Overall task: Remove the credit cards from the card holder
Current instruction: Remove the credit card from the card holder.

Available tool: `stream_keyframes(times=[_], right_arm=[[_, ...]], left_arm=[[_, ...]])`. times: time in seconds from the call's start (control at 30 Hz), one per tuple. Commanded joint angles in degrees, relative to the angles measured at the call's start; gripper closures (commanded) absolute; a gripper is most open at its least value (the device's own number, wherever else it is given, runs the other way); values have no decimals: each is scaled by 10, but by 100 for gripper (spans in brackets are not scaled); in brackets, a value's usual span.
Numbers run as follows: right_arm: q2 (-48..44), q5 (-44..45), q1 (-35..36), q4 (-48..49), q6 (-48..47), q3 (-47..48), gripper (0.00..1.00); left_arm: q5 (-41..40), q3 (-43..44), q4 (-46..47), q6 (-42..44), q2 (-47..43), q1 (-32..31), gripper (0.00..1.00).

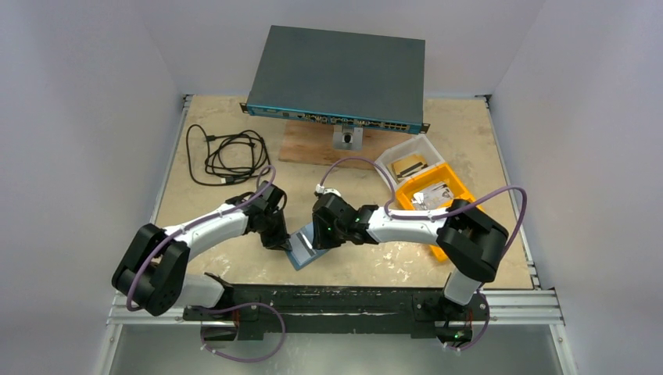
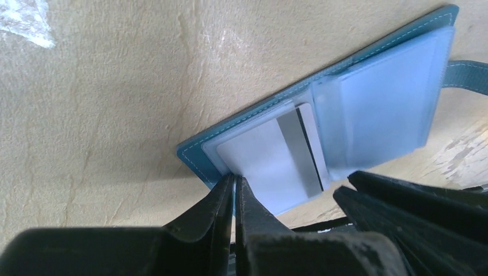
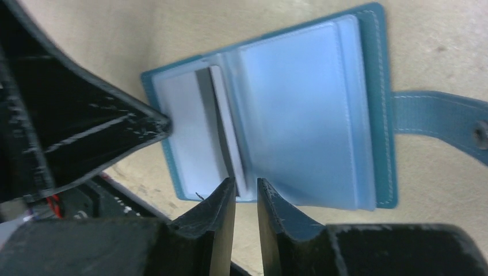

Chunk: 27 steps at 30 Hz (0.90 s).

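So the holder (image 1: 302,248) is lying open on the worktop (image 1: 367,269), right between the two tools. The left tool (image 2: 234,179) is at its left edge, clenched shut. The right tool (image 3: 246,187) sits at one end of the holder's spine, jaws slightly apart by the exposed end of a pale card (image 3: 230,144). Can't tell if it's actually gripping.

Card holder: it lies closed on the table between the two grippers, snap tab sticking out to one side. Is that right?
No: the card holder lies open, not closed, as the right wrist view shows. It is on the table between the left gripper and the right gripper, snap tab sticking out to one side.
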Motion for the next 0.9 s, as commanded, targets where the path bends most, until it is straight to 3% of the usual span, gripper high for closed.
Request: stream_keyframes(times=[0.0, 0.47, 0.87], right_arm=[[-3, -36, -1, 18, -7, 35, 77], [24, -72, -51, 56, -22, 17, 68], [49, -113, -59, 85, -41, 16, 71]], left_arm=[[-13, 8, 15, 13, 19, 5, 96], [-18, 15, 16, 27, 64, 22, 100], [-18, 27, 12, 33, 75, 25, 100]])
